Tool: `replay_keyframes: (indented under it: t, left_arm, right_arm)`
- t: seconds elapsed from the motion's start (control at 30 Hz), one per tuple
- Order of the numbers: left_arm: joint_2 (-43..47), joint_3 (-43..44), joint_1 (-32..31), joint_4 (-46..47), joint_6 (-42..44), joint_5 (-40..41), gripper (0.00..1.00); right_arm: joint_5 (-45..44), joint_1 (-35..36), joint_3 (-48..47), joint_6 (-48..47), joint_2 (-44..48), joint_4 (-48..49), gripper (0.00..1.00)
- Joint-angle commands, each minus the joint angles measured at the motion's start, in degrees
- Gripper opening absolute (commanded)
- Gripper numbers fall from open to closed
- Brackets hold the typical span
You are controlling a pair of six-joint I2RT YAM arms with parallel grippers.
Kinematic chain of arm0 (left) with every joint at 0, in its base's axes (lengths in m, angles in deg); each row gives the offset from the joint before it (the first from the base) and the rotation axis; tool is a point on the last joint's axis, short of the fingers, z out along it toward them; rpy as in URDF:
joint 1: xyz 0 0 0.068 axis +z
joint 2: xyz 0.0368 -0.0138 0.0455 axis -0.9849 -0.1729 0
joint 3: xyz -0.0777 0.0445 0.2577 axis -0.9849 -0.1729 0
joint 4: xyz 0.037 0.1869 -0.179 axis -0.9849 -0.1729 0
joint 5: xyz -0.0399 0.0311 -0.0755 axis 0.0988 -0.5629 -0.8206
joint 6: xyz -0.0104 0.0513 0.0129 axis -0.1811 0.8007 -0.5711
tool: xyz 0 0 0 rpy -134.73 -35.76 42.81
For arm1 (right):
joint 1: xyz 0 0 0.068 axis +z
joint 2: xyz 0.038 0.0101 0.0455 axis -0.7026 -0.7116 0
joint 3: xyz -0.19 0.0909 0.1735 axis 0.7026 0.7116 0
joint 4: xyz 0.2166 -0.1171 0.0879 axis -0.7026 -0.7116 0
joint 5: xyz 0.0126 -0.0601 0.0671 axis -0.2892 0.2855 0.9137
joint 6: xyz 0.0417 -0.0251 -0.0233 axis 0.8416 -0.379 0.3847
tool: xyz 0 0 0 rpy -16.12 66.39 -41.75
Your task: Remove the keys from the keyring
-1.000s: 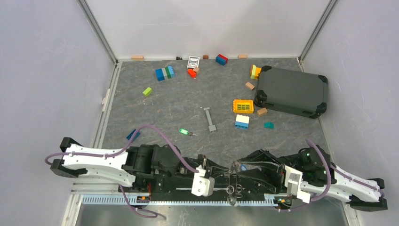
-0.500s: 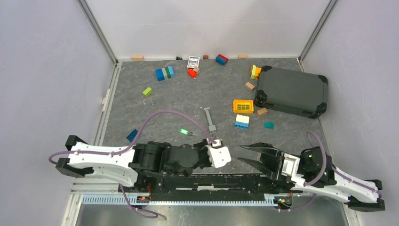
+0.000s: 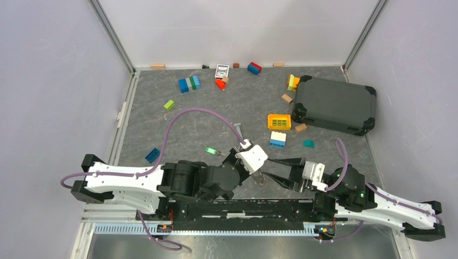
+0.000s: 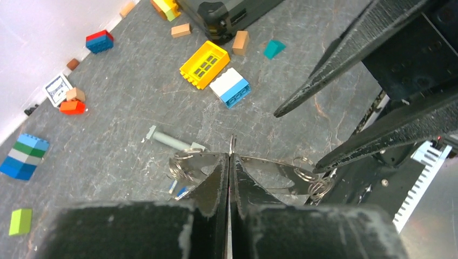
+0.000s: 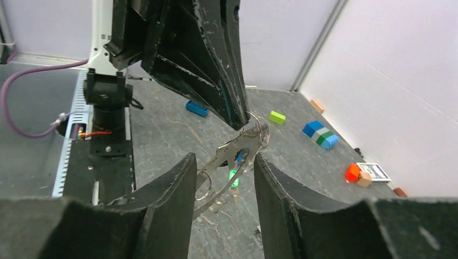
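**Left hand** (image 4: 230,162): fingers together, clamped on the keyring (image 5: 258,129), which it holds above the near middle edge of the bench (image 3: 324,148). This probably leaves the keyring's looped ends free.

**Right hand** (image 5: 223,162): fingers apart near one looped end of the keyring, gripping nothing. It looks set to pull a key off.

**Green-headed key** (image 3: 210,150): loose on the bench, near centre.

**Dark case** (image 3: 335,105): far right corner, closed, contents hidden.

White-and-black arms (image 3: 116,183), purple cables (image 3: 197,109)
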Motion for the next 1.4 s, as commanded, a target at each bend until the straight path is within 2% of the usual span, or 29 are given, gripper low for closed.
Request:
replay_keyframes:
  t: [0.0, 0.23, 0.43, 0.57, 0.87, 1.17, 1.37]
  left_arm:
    - [-0.2, 4.0, 1.1, 0.6, -8.8, 4.9, 0.02]
    - [-0.4, 4.0, 1.3, 1.5, -9.7, 4.5, 0.02]
    - [-1.6, 4.6, 1.4, 1.4, -10.2, 4.6, 0.02]
    - [-2.4, 5.0, 1.5, 1.4, -9.9, 4.7, 0.02]
    - [-2.4, 5.3, 1.6, 1.2, -9.7, 4.2, 0.02]
    - [-1.8, 4.9, 1.5, 1.0, -9.9, 3.8, 0.02]
    - [-1.9, 4.9, 1.5, 1.0, -9.9, 2.9, 0.02]
  right_arm:
    - [-6.5, 0.0, 0.3, 1.8, 0.0, 3.0, 0.49]
    - [-10.1, 0.0, 1.5, 7.3, -3.4, 7.9, 0.51]
    - [-10.3, 0.0, 2.6, 13.4, -5.5, 12.6, 0.62]
    - [-9.5, -0.1, 2.3, 15.4, -6.9, 12.9, 0.64]
    - [-14.0, 0.0, 1.2, 12.3, -9.0, 6.4, 0.49]
    - [-14.8, -0.1, -0.4, 9.6, -8.8, 2.2, 0.44]
    - [-15.5, 0.0, -0.9, 8.7, -8.4, 1.5, 0.36]
